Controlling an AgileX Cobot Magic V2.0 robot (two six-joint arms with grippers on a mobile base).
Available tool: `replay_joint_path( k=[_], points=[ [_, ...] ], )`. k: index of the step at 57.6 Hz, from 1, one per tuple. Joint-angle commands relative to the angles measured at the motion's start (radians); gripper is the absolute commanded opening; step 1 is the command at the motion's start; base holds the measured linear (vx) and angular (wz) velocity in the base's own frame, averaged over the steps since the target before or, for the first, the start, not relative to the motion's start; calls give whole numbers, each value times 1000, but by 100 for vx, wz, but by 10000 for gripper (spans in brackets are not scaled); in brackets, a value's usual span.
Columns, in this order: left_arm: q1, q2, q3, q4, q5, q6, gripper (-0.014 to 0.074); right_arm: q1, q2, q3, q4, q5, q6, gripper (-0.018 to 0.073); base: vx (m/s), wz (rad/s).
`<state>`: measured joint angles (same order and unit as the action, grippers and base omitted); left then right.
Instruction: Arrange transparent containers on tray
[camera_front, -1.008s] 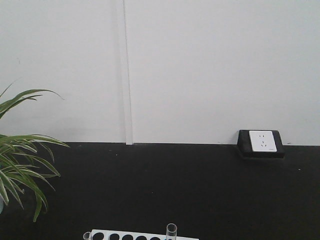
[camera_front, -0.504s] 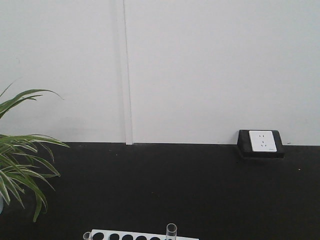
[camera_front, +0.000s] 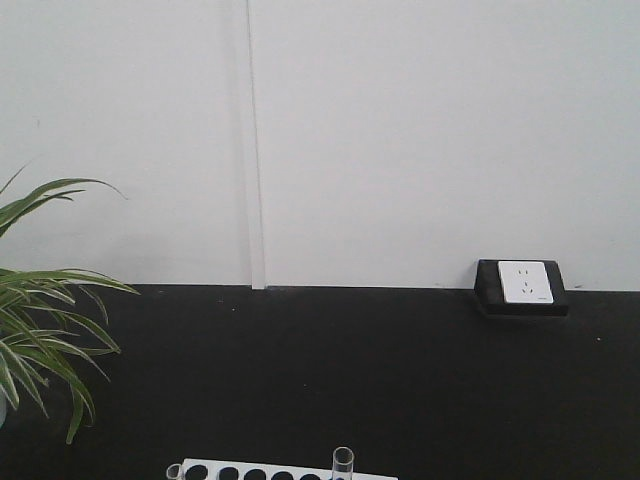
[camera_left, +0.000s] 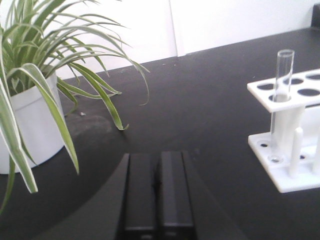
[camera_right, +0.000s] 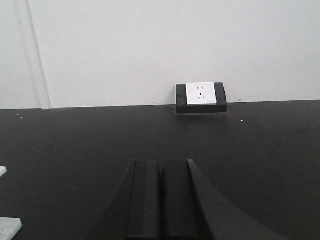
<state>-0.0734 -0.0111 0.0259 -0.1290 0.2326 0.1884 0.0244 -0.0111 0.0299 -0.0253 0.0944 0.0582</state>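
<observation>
One transparent container (camera_left: 282, 75), a slender clear glass tube, stands upright in the corner hole of a white rack (camera_left: 295, 150) at the right of the left wrist view. The front view shows that tube's rim (camera_front: 343, 460) and another tube rim (camera_front: 174, 470) farther right along the rack. My left gripper (camera_left: 158, 156) is shut and empty, low over the black table, to the left of the rack. Also shut and empty, my right gripper (camera_right: 161, 165) points at the back wall. The tray is out of view.
A spider plant in a white pot (camera_left: 30, 120) stands at the left, its leaves (camera_front: 40, 330) hanging over the table. A black-framed white wall socket (camera_right: 200, 99) sits at the table's back edge, also seen as the socket (camera_front: 525, 285) in the front view. A white rack corner (camera_right: 7, 227) shows at lower left.
</observation>
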Motion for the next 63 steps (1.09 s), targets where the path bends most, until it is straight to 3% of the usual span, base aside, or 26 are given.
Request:
replay_joint_path(
  k=[1,12,21,27,32,37,47,54,63],
  points=[
    [-6,-24,37,-19,-90,-20,-6,-4,-7,9,-10,-88,-7,-11,0,0],
    [-6,-24,37,-19,-98,-20,-6,-4,-7,9,-10,-124,-6,-11,0,0],
    [-6,-24,29,-11,-251,-25,-6,-4,-7,9,-5,-228,-5,-11,0,0],
    [-6,-24,0,-65,-391,-111,-6,-4,-7,-10,-5,-332,-5,-11,0,0],
    [-6,-16,-94,-66,-378,-132,-6,-4,-7,-96,-6,-343,-6,-11,0,0],
    [-6,26,-218,-20,-357,-100,-6,-4,24,-257,-13,-329,-33,-11,0,0],
    [-6,296,-509,70,-388,-53,-6,-4,309,-564,-13,-276,-84,-11,0,0],
    [-6,526,-650,69,-387,-55,-6,-4,534,-698,-9,-281,-81,-11,0,0],
    [-6,711,-723,68,-375,-66,-6,-4,707,-779,-5,-292,-81,-11,0,0]
  ],
)
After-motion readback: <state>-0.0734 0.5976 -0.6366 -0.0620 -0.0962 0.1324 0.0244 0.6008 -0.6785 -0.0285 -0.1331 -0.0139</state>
